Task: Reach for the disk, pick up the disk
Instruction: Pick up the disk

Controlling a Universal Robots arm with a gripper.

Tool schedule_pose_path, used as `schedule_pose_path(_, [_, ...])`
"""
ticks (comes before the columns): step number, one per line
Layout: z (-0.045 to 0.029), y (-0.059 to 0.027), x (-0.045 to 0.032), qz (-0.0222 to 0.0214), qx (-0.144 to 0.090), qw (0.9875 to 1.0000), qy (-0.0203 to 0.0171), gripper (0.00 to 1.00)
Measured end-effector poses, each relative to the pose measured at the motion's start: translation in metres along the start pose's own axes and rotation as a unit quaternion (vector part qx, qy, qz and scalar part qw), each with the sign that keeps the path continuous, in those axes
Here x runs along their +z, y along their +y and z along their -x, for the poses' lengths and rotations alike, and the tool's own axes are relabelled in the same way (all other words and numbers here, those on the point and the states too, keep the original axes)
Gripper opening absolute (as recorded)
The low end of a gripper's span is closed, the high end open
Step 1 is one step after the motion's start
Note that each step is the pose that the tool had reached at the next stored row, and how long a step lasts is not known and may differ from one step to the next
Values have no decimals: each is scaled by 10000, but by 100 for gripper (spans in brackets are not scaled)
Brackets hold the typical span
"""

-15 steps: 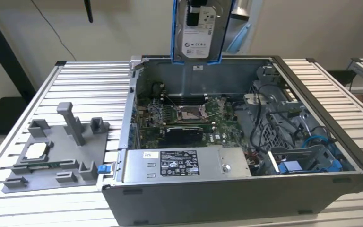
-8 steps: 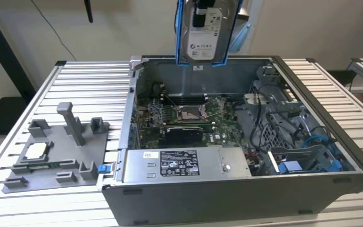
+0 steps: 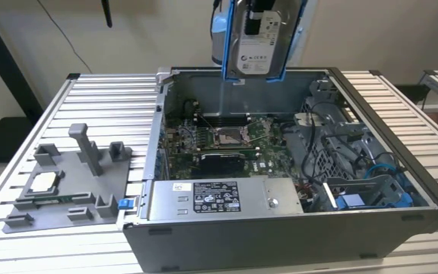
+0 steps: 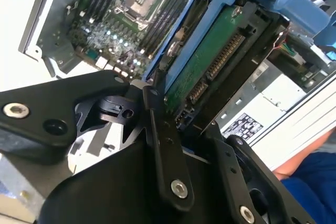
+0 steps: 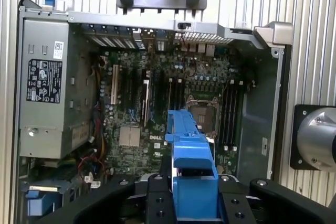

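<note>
On the exterior view's left, at about nine o'clock from the computer case [image 3: 280,242], a grey fixture plate [image 3: 89,182] lies on the slatted surface [image 3: 112,97] with a small square chip [image 3: 43,181] resting on it, well apart from the work. The case is open, showing the motherboard [image 3: 219,142] and, at its six o'clock edge, the power supply [image 3: 219,197]. The blue bay [image 3: 360,200] sits at roughly four o'clock inside the case.

The disk [image 3: 255,43] is in none of those places. It hangs in the air at twelve o'clock above the case, clear of its rim, with its long axis near vertical, its white label facing the exterior camera and its blue bracket running down both long sides.

In the second wrist view the end effector [image 4: 191,129] is closed narrow on the disk [image 4: 215,66]. A black finger [image 4: 163,145] presses on the blue bracket on one side and a second finger bears on the opposite side, with the green circuit-board face and connector edge turned to that camera. In the first wrist view the bracket's blue edge [image 5: 191,166] stands between the two black fingers of the end effector [image 5: 193,200], directly over the motherboard [image 5: 157,108].

The governing relation, then, is that the disk lies straight below the end effector, gripped across its thin dimension and hanging lengthwise. I judge the reach complete and the pick-up made.
</note>
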State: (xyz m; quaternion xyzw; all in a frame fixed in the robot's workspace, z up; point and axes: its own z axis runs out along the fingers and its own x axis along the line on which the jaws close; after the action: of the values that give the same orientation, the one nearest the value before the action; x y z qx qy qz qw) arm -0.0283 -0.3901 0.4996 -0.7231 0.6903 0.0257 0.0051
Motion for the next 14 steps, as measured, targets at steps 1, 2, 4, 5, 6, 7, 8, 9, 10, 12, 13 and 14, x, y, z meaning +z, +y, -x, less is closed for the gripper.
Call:
schedule_pose_path(1, [-9, -27, 0, -1, 0, 10000, -1, 0])
schedule_pose_path(2, [-16, -51, -2, 0, -1, 10000, 0, 0])
schedule_pose_path(4, [-29, -102, -4, 0, 0, 10000, 0, 0])
schedule_pose_path(5, [-35, -128, -4, 0, 0, 10000, -1, 0])
schedule_pose_path(6, [-39, -152, -5, 0, 0, 10000, 0, 0])
schedule_pose_path(7, [-44, -178, -6, 0, -1, 10000, -1, 0])
schedule_pose_path(8, [-48, -204, -8, 1, 0, 10000, 0, 0])
schedule_pose_path(9, [-51, -229, -9, 1, 0, 10000, 0, 0])
schedule_pose_path(10, [-54, -251, -12, 1, 0, 10000, 1, 0])
schedule_pose_path(12, [-57, -291, -15, 2, -1, 10000, -1, 0])
schedule_pose_path(13, [-58, -308, -18, 2, 0, 10000, 0, 0])
schedule_pose_path(14, [-58, -325, -21, 3, 0, 10000, 1, 0])
